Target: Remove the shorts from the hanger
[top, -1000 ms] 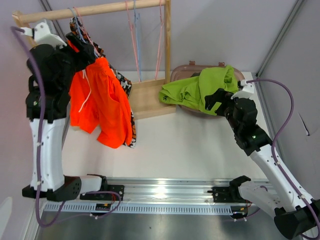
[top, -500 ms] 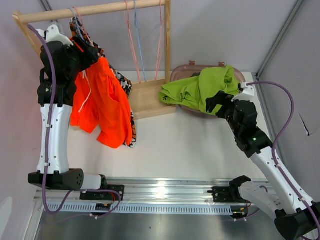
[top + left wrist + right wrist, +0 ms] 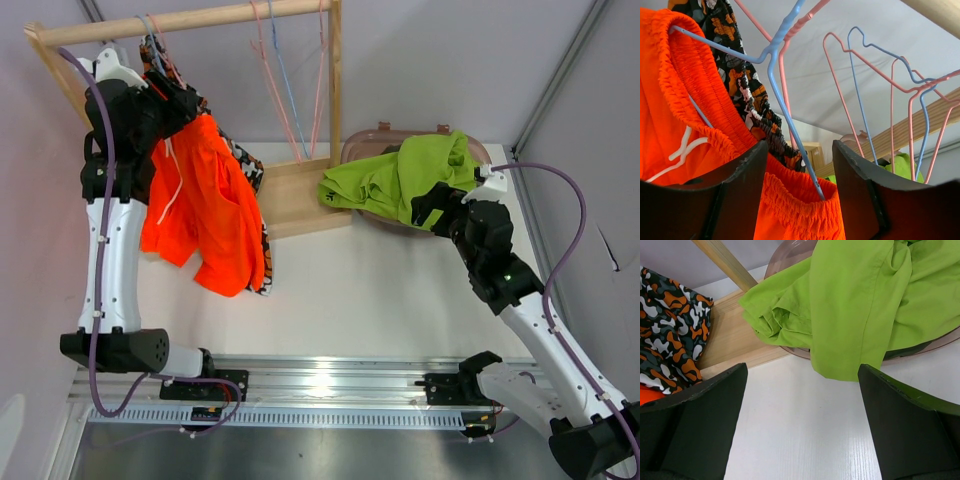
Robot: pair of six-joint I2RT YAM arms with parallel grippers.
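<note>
1. Two pairs hang far left: orange shorts and camouflage shorts.
2. Left gripper is closing around the orange waistband.
3. Right gripper gapes wide beside lime green shorts, far right.

Wooden rack, brownish round tub, white table.

No word, brand, number or sign can be read in any view. The orange shorts, the camouflage shorts and the lime green shorts show no legible label, nor do the wire hangers or the wooden rack. Small dark patches on the metal rail are too small to read.
</note>
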